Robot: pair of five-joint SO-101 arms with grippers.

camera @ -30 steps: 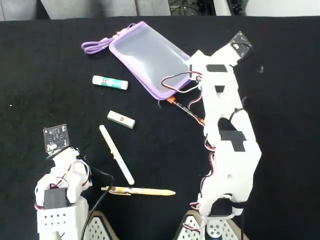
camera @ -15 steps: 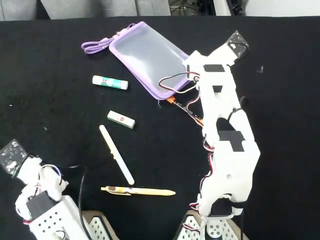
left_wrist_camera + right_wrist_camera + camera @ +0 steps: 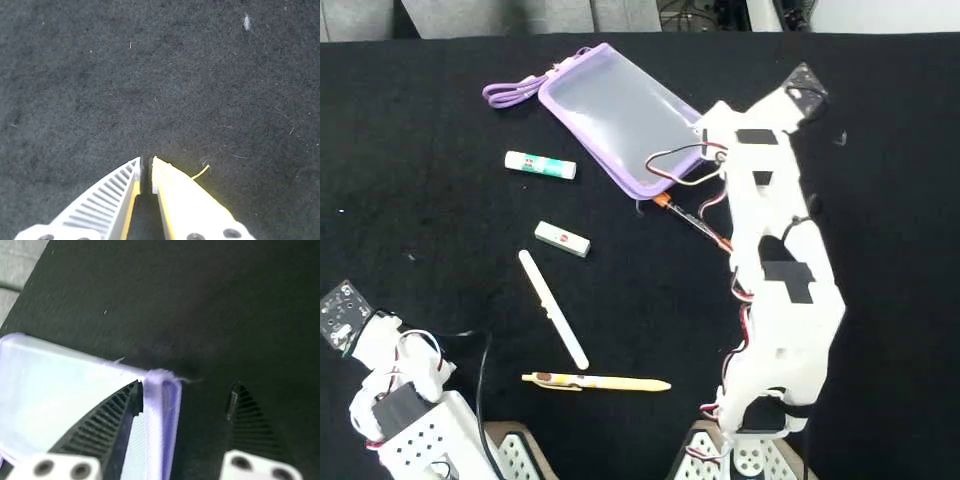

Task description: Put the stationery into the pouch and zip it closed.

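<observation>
- Pouch (image 3: 615, 115): lilac with a clear face, lying flat toward 12 o'clock. Nothing visible inside. Looks soft, floppy and probably slick, so it is best held by its firmer rim.
- Right gripper (image 3: 185, 392): jaws apart, straddling the pouch's 4 o'clock corner.
- Left gripper (image 3: 146, 167): tips together, empty, low at 7 o'clock.
- Loose on the table (image 3: 440, 80), left of centre, all likely light and rigid: glue stick (image 3: 540, 165), eraser (image 3: 562, 239), white pen (image 3: 552, 309), yellow pen (image 3: 600, 381).
- Orange pen (image 3: 692, 220): just beside the pouch's corner.
</observation>
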